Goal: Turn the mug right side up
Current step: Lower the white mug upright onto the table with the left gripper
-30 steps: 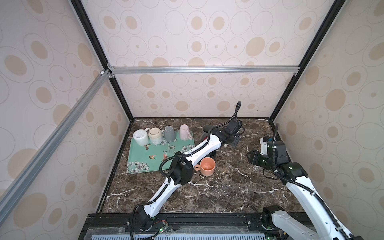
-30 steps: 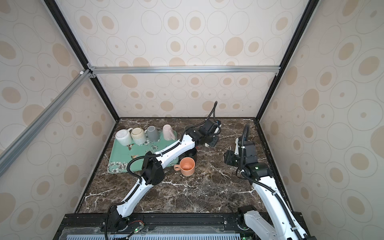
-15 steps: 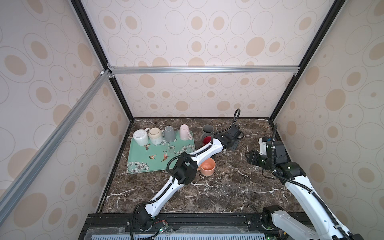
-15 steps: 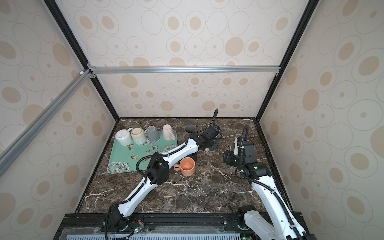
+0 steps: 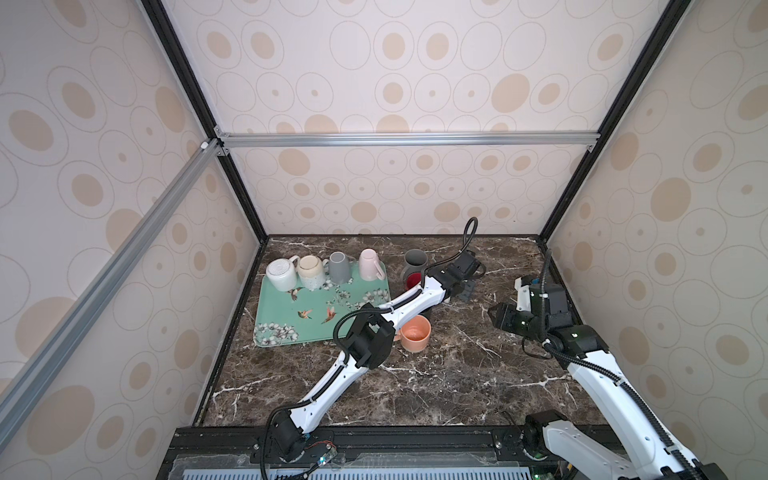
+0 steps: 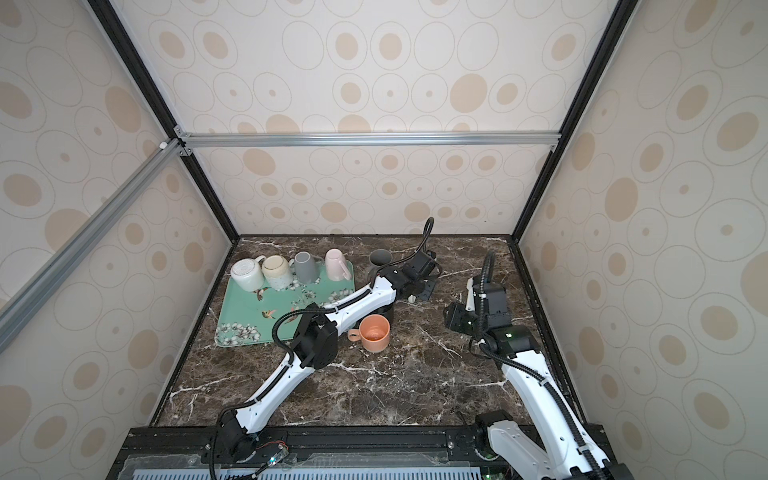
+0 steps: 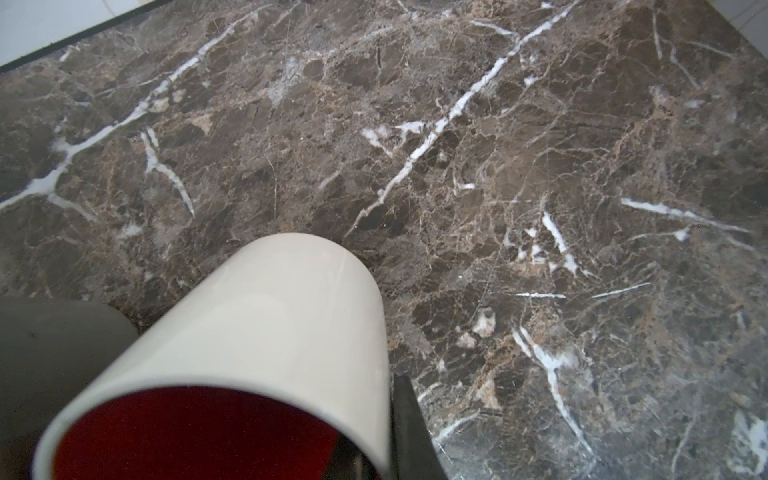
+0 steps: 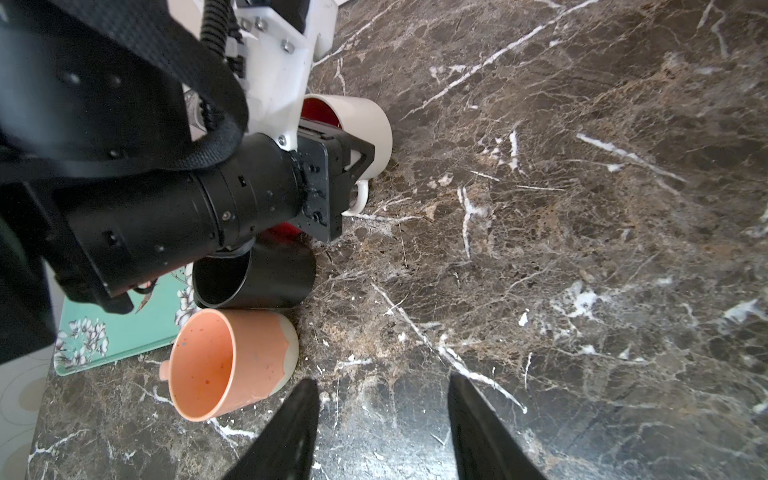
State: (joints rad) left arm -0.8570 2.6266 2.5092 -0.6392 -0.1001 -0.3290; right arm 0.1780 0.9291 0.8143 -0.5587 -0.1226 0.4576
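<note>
Reaches with the left arm from the front edge of the desk (image 5: 457, 374) to a spot near the back edge, right of the middle. Pinches the white mug (image 8: 365, 120) there with the left gripper (image 8: 361, 156), fingers (image 7: 409, 428) pressed almost together at the handle side; cannot tell from the wrist views whether on the handle or on the wall. Has the white mug base down on the desk, mouth up, red inside showing. Hides most of it under the left wrist in both top views. Holds the right gripper (image 8: 382, 378) low over bare desk near the right edge, fingers spread, well apart from the white mug. Shows a gray mug (image 5: 415, 257) by the back edge, a second red-lined mug (image 5: 412, 281) just in front of it, a black mug (image 8: 257, 278) under the left forearm and an orange mug (image 5: 415, 334) just in front of the black one, all mouth up. Shows a green tray (image 5: 274, 316) toward the back left corner, with a row of four mugs (image 5: 311, 270) bottom up along its back edge.
</note>
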